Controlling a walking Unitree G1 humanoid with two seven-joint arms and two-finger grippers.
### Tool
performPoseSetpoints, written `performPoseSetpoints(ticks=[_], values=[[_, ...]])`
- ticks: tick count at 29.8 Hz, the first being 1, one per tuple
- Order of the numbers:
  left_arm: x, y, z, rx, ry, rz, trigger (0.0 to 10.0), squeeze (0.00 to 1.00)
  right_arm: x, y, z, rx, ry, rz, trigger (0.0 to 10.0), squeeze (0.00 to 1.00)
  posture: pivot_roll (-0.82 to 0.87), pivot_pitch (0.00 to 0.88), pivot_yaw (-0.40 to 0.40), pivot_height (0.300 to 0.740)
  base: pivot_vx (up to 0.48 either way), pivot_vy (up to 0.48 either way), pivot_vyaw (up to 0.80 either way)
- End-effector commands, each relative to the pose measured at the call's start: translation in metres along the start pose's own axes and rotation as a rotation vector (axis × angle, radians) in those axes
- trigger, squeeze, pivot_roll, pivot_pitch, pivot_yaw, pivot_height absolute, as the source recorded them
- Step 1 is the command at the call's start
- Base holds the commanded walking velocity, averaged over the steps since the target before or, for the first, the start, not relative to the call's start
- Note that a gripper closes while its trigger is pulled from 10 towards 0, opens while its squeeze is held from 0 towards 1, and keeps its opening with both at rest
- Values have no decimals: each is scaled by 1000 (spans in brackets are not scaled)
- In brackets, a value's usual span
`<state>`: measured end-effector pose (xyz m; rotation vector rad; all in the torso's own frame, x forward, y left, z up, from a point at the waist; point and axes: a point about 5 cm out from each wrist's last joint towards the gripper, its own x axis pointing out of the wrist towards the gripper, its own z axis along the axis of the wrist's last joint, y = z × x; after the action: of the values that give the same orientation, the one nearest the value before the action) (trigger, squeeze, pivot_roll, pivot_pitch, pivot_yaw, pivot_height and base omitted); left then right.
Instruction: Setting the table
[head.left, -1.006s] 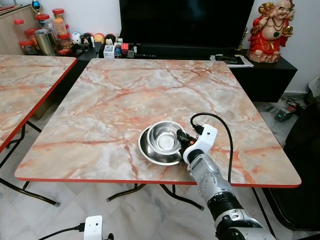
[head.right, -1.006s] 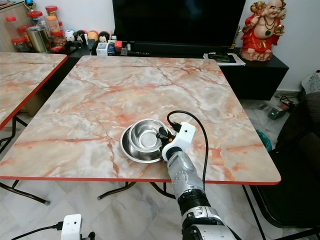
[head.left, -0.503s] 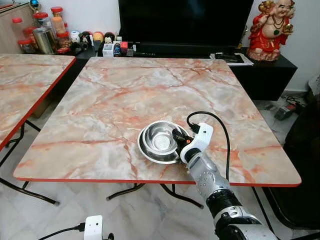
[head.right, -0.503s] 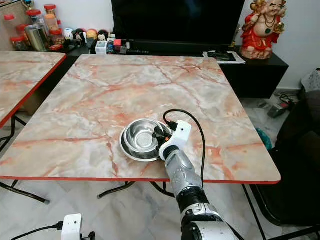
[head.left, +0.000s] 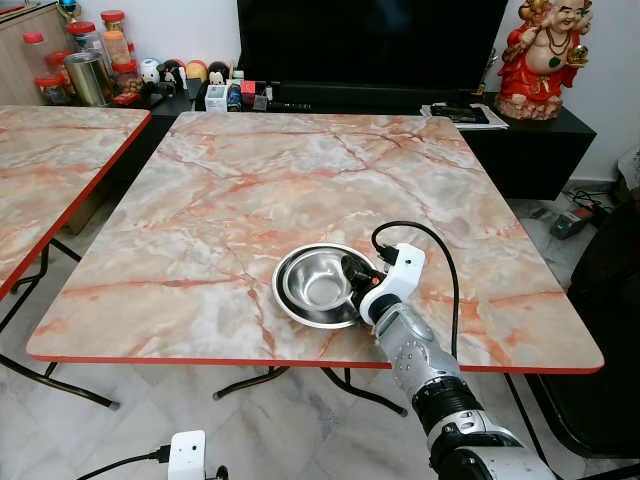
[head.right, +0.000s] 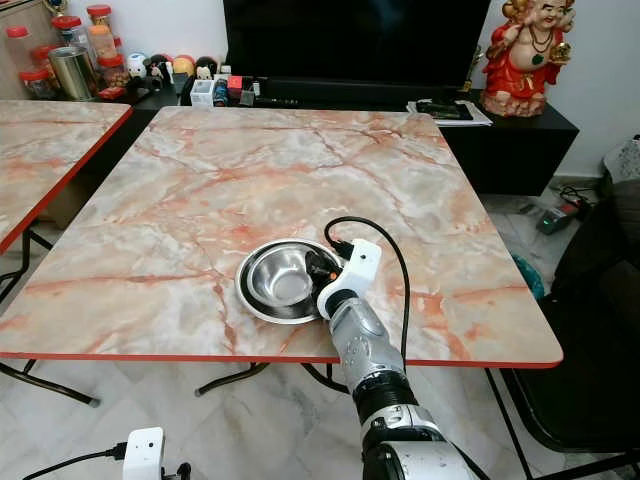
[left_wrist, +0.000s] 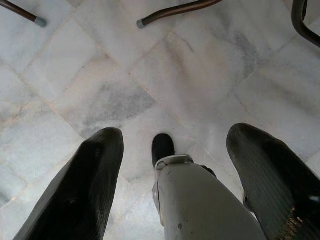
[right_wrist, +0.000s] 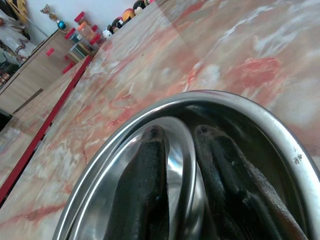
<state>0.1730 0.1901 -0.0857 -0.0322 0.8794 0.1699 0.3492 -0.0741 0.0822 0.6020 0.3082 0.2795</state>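
Steel bowl (head.left: 318, 283) nested in a wider steel dish (head.left: 292, 305) near the table (head.left: 250, 190) front edge; the right tool (head.left: 354, 277) pinched the bowl's near rim. Both looked light, stiff and slick, so the thin rim seemed the only purchase. Left tool (left_wrist: 170, 175) hung open above the floor.

The right gripper (right_wrist: 180, 175) pinched the rim of the small bowl (right_wrist: 182, 150) (one finger each side), nested in the larger bowl (right_wrist: 280, 135) on the marble table (right_wrist: 210, 55).

Marble table (head.left: 250, 190): wide bare top left, far, right of nested steel bowls (head.left: 315, 287) near front edge. Right gripper (head.left: 350, 272), cable (head.left: 440, 270) block bowls' right side. Second table (head.left: 50, 170) close by, left.
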Motion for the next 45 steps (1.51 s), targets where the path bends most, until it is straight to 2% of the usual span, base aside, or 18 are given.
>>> performPoseSetpoints(ticks=[1, 7, 9, 16, 19, 21, 22, 24, 28, 36, 38, 45], values=[[0, 0, 0, -8, 12, 4, 10000, 0, 8, 23, 6, -10, -19, 52, 10000, 0, -6, 0, -49, 740, 0, 0, 0], [0, 0, 0, -6, 12, 4, 10000, 0, 9, 22, 11, -30, -45, 42, 10000, 0, -6, 0, -47, 740, 0, 0, 0], [1, 0, 0, -5, 11, 3, 10000, 0, 9, 24, 17, -75, -76, 40, 10000, 0, -7, 0, -46, 740, 0, 0, 0], [1, 0, 3, -6, 5, 2, 10000, 0, 9, 28, 29, -128, -141, 47, 10000, 0, -7, 0, -46, 740, 0, 0, 0], [2, -1, 4, -7, 2, 1, 10000, 0, 8, 29, 38, -165, -206, 35, 10000, 0, -7, 0, -46, 740, 0, 0, 0], [2, -2, 6, -11, -4, -2, 10000, 0, 5, 31, 52, -213, -298, 31, 10000, 0, -7, 0, -47, 740, 0, 0, 0], [2, -2, 6, -11, -4, -2, 10000, 0, 5, 31, 52, -213, -298, 31, 10000, 0, -7, 0, -47, 740, 0, 0, 0], [2, -2, 7, -19, -16, -7, 10000, 0, 0, 38, 65, -305, -392, 55, 10000, 0, -12, 0, -46, 740, 0, 0, 0], [2, -4, 10, -21, -38, -14, 10000, 0, -4, 43, 70, -359, -446, 87, 10000, 0, -16, 0, -46, 740, 0, 0, 0], [2, -4, 10, -15, -36, -8, 10000, 0, -7, 37, 64, -383, -446, 71, 10000, 0, -14, 0, -51, 740, 0, 0, 0], [2, -3, 9, -35, -33, -2, 10000, 0, -9, 29, 59, -395, -422, 49, 10000, 0, -16, 0, -52, 740, 0, 0, 0], [2, -3, 8, -38, -27, 1, 10000, 0, -11, 24, 59, -400, -424, 44, 10000, 0, -19, 0, -52, 740, 0, 368, 0]])
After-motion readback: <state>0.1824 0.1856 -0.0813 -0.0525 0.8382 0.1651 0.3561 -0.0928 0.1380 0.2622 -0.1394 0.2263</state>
